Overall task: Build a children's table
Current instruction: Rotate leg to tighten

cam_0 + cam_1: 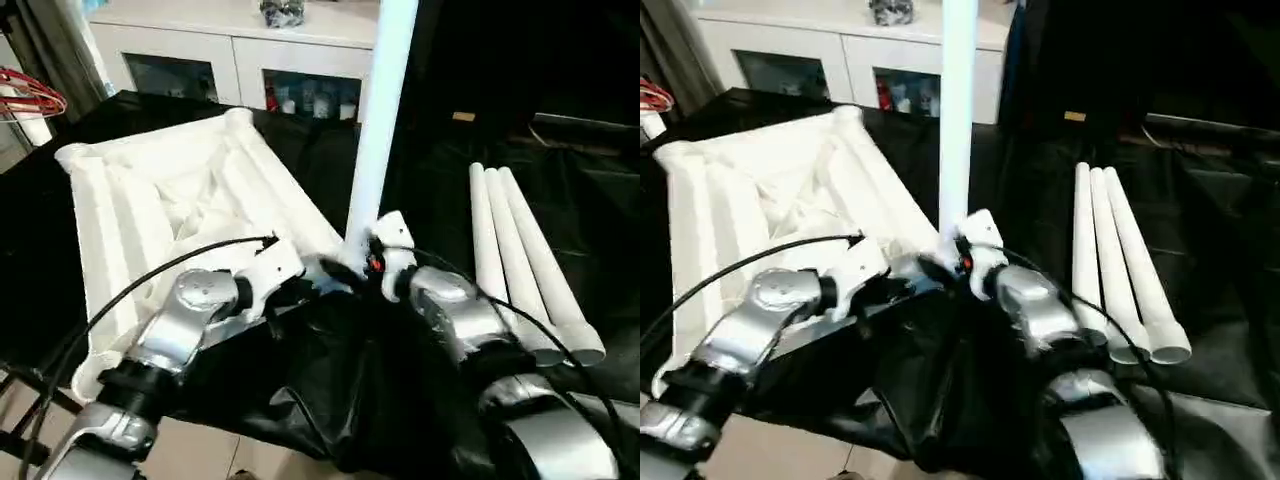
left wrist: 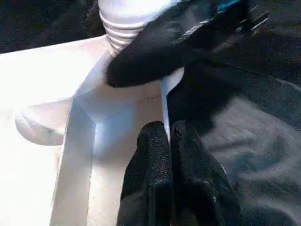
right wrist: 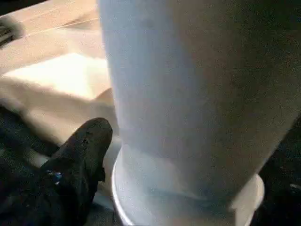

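A big table covered with a black, shiny, crinkly cloth (image 1: pixel 330 400) holds everything. On the left side of the frame, a white plastic rectangular tabletop (image 1: pixel 150 210) lies upside down on the cloth, so its ribbed underside faces up. One long white tube leg (image 1: pixel 378 130) stands straight up at the tabletop's near right corner, in the middle of the frame. On the right side, three more long white tube legs (image 1: pixel 520 260) lie flat on the cloth, side by side and touching.
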Tool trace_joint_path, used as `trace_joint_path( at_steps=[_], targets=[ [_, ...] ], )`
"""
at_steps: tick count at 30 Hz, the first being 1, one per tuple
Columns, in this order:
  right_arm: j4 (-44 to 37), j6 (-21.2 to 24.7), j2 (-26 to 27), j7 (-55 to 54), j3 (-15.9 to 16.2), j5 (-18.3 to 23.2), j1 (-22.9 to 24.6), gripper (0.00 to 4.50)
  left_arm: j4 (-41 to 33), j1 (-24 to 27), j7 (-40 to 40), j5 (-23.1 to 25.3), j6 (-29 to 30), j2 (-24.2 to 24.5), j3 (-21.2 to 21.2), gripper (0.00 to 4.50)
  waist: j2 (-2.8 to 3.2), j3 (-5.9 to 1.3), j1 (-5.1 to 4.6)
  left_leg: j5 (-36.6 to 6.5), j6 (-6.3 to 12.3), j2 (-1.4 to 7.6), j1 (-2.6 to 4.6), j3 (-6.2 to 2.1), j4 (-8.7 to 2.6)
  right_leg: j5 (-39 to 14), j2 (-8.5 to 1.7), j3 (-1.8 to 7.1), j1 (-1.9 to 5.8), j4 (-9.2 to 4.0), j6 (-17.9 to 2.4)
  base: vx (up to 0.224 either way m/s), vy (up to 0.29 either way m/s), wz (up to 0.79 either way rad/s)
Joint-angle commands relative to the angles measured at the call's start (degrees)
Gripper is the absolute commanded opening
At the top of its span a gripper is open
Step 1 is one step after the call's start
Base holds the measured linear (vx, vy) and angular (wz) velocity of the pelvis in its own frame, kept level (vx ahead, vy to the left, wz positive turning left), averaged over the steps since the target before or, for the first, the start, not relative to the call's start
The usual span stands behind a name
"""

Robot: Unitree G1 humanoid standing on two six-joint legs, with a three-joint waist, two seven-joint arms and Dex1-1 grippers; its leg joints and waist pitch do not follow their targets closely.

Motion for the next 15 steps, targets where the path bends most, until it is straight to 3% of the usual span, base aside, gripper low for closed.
trace_joint_path(
  at_steps=[1, 5, 10, 11, 14, 15],
  targets=[
    [-4.14, 1.44, -1.58, 6.66, 2.45, 1.11, 1.24, 3.93, -3.51, 0.41, -4.69, -4.09, -3.26, -0.17, -0.52, 0.0, 0.16, -4.08, 0.17, -8.54, 3.85, 3.43, 0.53, -1.02, -3.54, -4.99, -5.74, 3.57, 3.34, -4.74, -13.43, 0.0, 0.0, 0.0],
    [-8.87, 2.04, -5.27, 15.76, 5.04, 1.48, 3.47, 3.93, -4.35, 1.23, -9.21, -5.2, -4.42, 2.74, -0.8, 0.0, 0.26, -4.18, 0.68, -8.08, 4.43, 3.5, 0.42, -1.05, -3.43, -5.06, -5.67, 3.46, 3.33, -4.69, -12.89, 0.0, 0.0, 0.0],
    [-11.73, 2.21, -7.31, 20.93, 6.0, 1.67, 4.56, 3.93, -4.54, 1.72, -14.21, -6.44, -5.1, 5.31, -0.88, 0.0, 0.22, -4.16, 1.05, -8.33, 3.71, 3.45, 0.56, -1.08, -3.53, -6.42, -5.6, 3.43, 3.23, -4.83, -12.74, 0.0, 0.0, 0.0],
    [-11.73, 2.21, -7.31, 20.93, 6.0, 1.67, 4.56, 3.66, -4.54, 1.72, -14.21, -6.44, -5.1, 5.31, -0.88, 0.0, 0.15, -4.21, 1.23, -7.78, 3.88, 3.53, 0.55, -1.08, -3.54, -5.59, -5.63, 3.47, 3.22, -4.65, -12.68, 0.0, 0.0, 0.0],
    [-13.63, 3.73, -8.22, 23.47, 6.66, 2.42, 5.18, 3.55, -5.08, 2.02, -16.3, -7.19, -4.7, 6.29, -0.84, 0.0, 0.23, -4.22, 1.36, -7.48, 4.01, 3.55, 0.55, -1.07, -3.57, -4.8, -5.63, 3.4, 3.13, -4.56, -13.14, 0.0, 0.0, 0.0],
    [-14.46, 4.36, -8.75, 24.81, 7.21, 2.67, 5.53, 3.46, -5.27, 2.12, -16.95, -7.38, -4.49, 6.67, -0.87, 0.0, -0.01, -4.24, 1.45, -7.66, 4.05, 3.6, 0.6, -1.02, -3.55, -4.92, -5.62, 3.39, 3.15, -4.61, -13.05, 0.0, 0.0, 0.0]
  ],
)
